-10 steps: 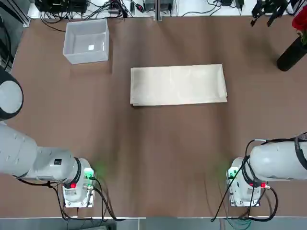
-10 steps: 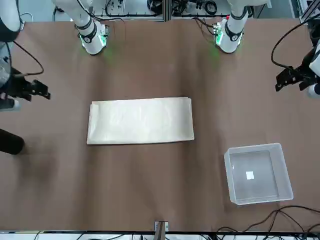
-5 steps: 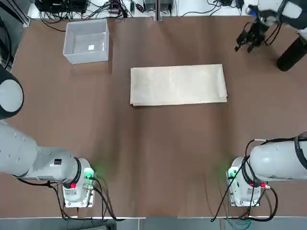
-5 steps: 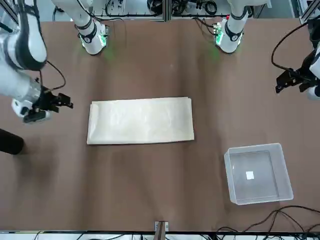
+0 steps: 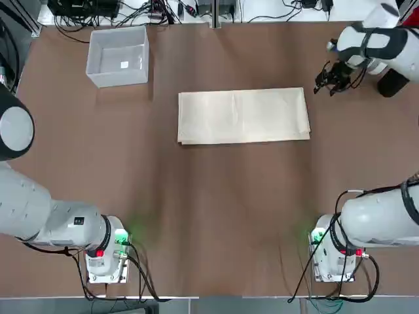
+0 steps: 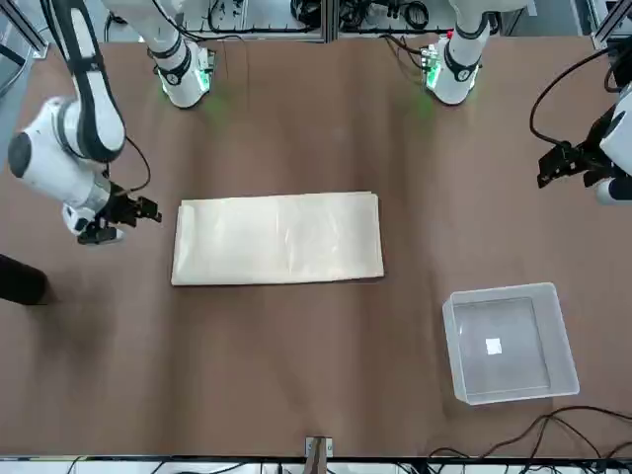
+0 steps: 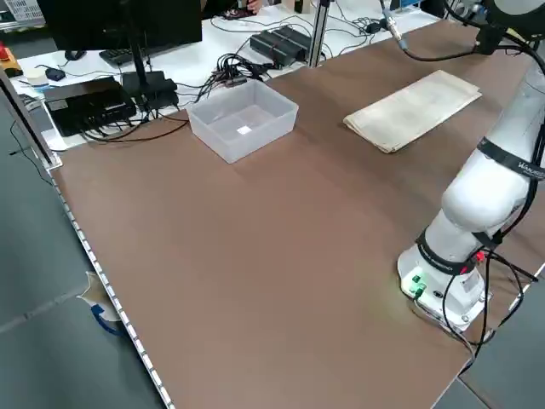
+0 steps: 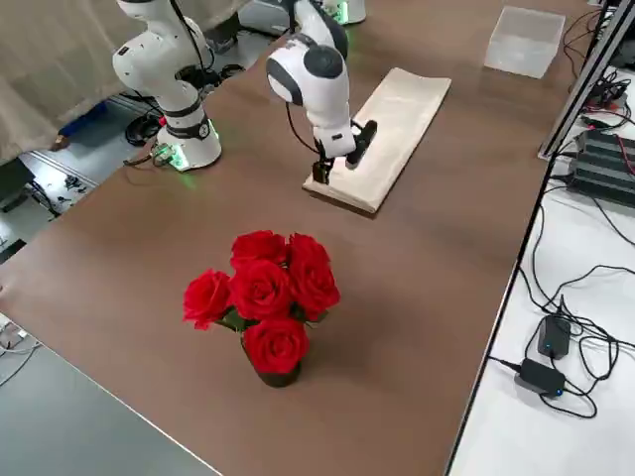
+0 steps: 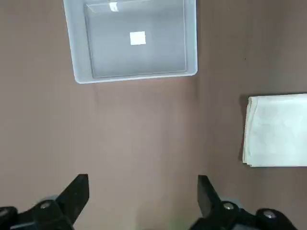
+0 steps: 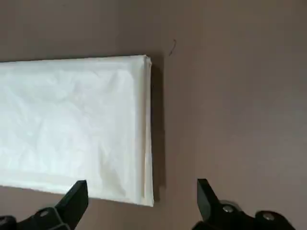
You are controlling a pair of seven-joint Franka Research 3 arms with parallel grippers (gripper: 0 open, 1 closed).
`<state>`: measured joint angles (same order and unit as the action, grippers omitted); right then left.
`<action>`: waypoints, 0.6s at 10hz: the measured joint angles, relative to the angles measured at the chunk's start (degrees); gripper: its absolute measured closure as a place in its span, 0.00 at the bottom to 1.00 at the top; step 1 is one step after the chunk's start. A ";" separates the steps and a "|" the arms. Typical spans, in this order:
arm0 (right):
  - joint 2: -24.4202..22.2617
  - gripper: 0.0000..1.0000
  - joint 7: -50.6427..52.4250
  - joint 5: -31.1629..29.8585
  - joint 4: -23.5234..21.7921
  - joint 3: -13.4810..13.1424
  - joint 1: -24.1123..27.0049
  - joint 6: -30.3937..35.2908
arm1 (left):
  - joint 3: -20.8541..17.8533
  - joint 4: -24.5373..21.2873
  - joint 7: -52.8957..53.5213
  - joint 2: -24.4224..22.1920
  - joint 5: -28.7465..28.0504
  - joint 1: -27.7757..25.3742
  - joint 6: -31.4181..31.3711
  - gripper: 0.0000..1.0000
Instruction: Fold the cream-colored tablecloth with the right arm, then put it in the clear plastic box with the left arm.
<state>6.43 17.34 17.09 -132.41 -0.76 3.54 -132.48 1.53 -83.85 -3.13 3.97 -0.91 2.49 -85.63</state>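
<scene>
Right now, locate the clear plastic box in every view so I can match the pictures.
Top view: clear plastic box, upper left.
Front view: lower right.
Left side view: upper middle.
Right side view: top right corner.
Left wrist view: across the top.
Right wrist view: not in it.
Shared landmark: the cream-colored tablecloth, lying flat and apart from the box, shows in all six.

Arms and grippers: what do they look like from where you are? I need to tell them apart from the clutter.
Both arms are glossy white with rounded joints and dark bands between segments. Each base glows green, shows a red spot and trails black cables. The right gripper and left gripper are black with two slim fingers; a black cable loops along each wrist.
</scene>
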 joint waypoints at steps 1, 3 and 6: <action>3.10 0.00 1.89 1.79 -0.31 0.03 -0.03 -2.96 | -0.02 0.16 0.01 -0.02 0.13 -0.07 -0.04 0.00; 8.38 0.00 6.24 5.65 -0.24 0.08 -0.07 -6.19 | -0.44 0.57 0.11 -0.04 2.63 -0.45 -0.08 0.00; 10.95 0.00 7.27 7.26 -0.06 0.38 -0.16 -7.36 | -0.53 0.57 0.74 -0.04 3.27 -0.92 -0.69 0.00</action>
<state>17.38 24.61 24.35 -132.47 -0.38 3.38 -139.84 0.99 -83.28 -2.38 3.93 2.35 1.58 -86.31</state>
